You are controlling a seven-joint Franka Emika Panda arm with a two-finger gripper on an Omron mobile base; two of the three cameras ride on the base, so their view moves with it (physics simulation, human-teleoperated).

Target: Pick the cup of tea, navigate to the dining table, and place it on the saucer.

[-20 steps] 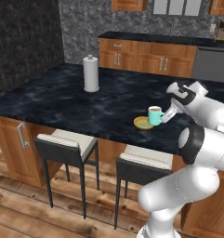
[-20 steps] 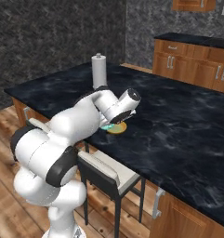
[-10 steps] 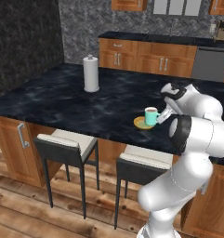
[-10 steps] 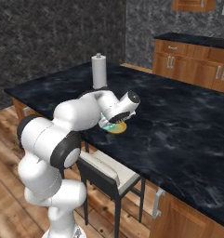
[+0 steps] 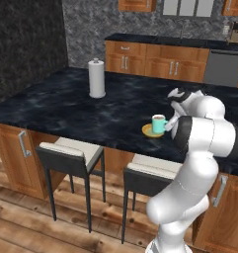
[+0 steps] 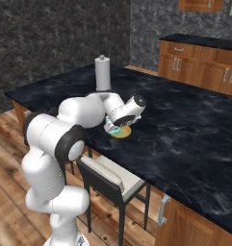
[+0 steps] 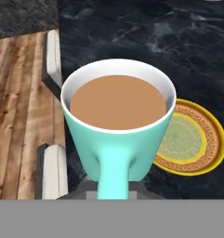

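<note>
Left base view: cup of tea (image 5: pixel 159 123) over saucer (image 5: pixel 151 131) at counter (image 5: pixel 66 108) edge. Right base: claw (image 6: pixel 116 129) low there. Hand view: claw shut on handle — cup left of saucer; release risks rim landing, spill.

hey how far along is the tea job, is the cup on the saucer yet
Done: the cup of tea is picked up and brought to the dining counter. In hand: the gripper is shut on its handle, holding it beside and above the saucer. Left: centre it, lower it, release.
</note>
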